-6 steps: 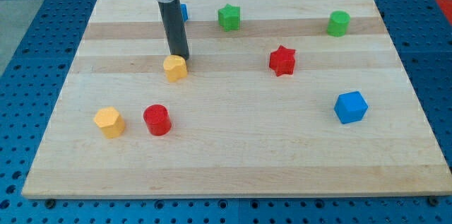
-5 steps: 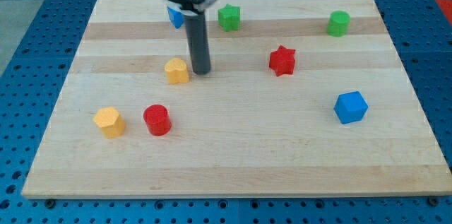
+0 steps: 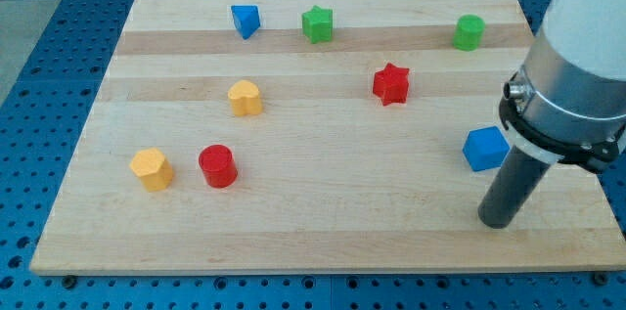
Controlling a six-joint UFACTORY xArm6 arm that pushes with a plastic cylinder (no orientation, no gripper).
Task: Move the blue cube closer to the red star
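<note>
Nearest the board's bottom edge, toward its right corner: my tip (image 3: 497, 222) pressed down on the wood, just below the blue cube (image 3: 485, 149) and a little apart from it; no fingers or jaws on this rod, so nothing held. Farther up and left of the cube, well apart: the red star (image 3: 390, 84), mid-board toward the right edge. Left side: yellow block (image 3: 151, 168) beside red cylinder (image 3: 217, 165), another yellow block (image 3: 245, 98) above; along the top edge: blue wedge-like block (image 3: 245, 21), green star (image 3: 317, 24), green cylinder (image 3: 469, 32).

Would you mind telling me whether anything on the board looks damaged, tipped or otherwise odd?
Nothing stands out. All the blocks sit apart on the wooden board, undamaged. My tip rests just below the blue cube, toward the view's bottom.
</note>
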